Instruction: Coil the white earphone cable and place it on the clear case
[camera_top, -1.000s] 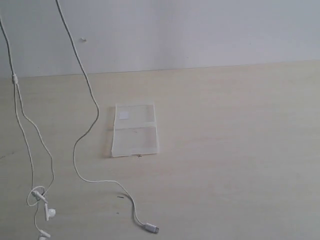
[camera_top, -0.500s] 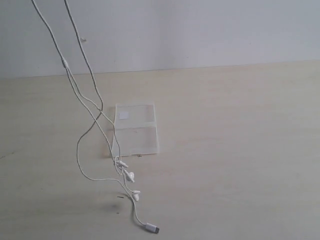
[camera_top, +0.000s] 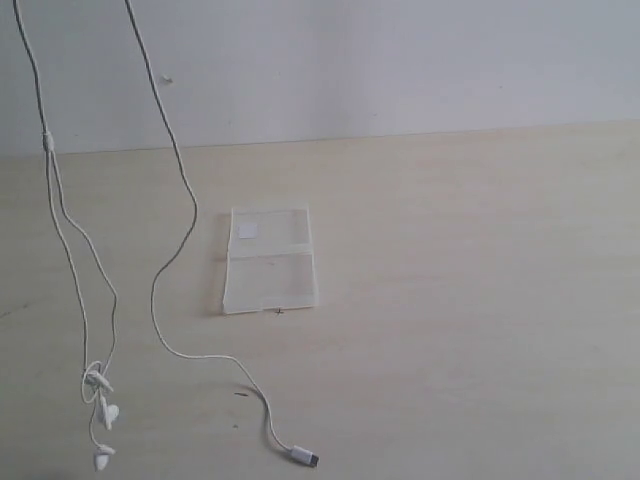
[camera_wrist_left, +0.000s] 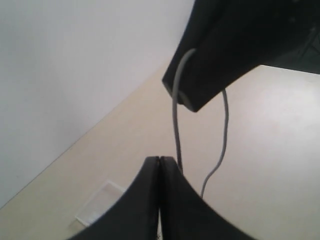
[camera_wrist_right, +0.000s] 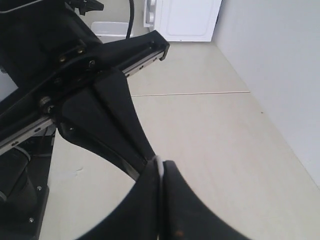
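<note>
As the earbuds (camera_top: 103, 410) of the white earphone cable (camera_top: 153, 300) swing back left, well apart from the clear case (camera_top: 270, 262), the right gripper (camera_wrist_right: 160, 165) pinches it and the left gripper (camera_wrist_left: 159, 161) is pressed together; nothing is coiled yet.

Your left gripper (camera_wrist_left: 159, 160) shows its jaws pressed tight together, tips meeting. Above it, the white earphone cable (camera_wrist_left: 175, 120) loops out from a black housing (camera_wrist_left: 235, 45), and one strand drops behind a finger. Far below, the clear case (camera_wrist_left: 97, 204) lies flat on the worktop (camera_wrist_left: 270, 150).
</note>
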